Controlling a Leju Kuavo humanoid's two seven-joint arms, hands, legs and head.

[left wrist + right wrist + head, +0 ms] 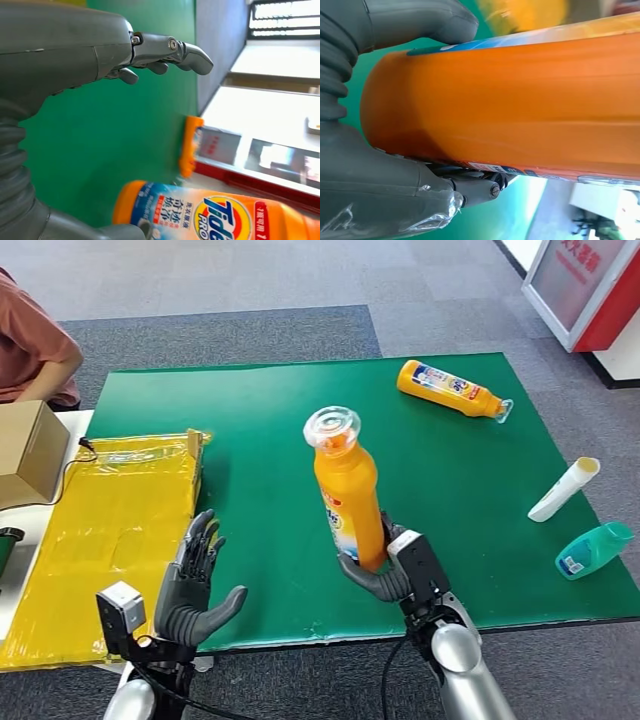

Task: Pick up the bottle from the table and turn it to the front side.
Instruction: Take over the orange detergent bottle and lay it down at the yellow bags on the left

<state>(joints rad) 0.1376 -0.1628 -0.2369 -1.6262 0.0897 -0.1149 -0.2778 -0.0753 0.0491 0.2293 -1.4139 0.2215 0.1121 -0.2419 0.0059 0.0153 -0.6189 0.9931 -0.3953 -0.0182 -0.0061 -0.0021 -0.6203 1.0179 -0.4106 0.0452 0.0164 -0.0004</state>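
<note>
A green mat (272, 430) covers most of the counter (45, 515), and a yellow plastic bag (113, 530) lies flat at its left edge, overlapping the mat's side. A cardboard box (26, 450) sits on the counter's far left, next to a person (34, 340) in a rust-red top. Beyond the far right corner, on the grey floor, stands a red and white sign (585, 285).

The right hand (377, 570) holds the bottle (349, 495) above the near middle of the mat, gripping it around its lower part, with the clear cap end up and tilted away and to the left. The right wrist view shows the thick thumb (425, 22) pressed on one side of the orange body and the dark fingers (478, 187) wrapped under the other. In the left wrist view its label reads "Tide PRO".

The left hand (192, 585) hovers over the mat's near left corner, beside the bag, holding nothing, its fingers straight and spread and the thumb stuck out to the side.

A second orange bottle (451, 388) lies on its side near the mat's far edge. Near the right edge lie a white tube (564, 488) and a teal bottle (595, 548), close together, the tube farther back.
</note>
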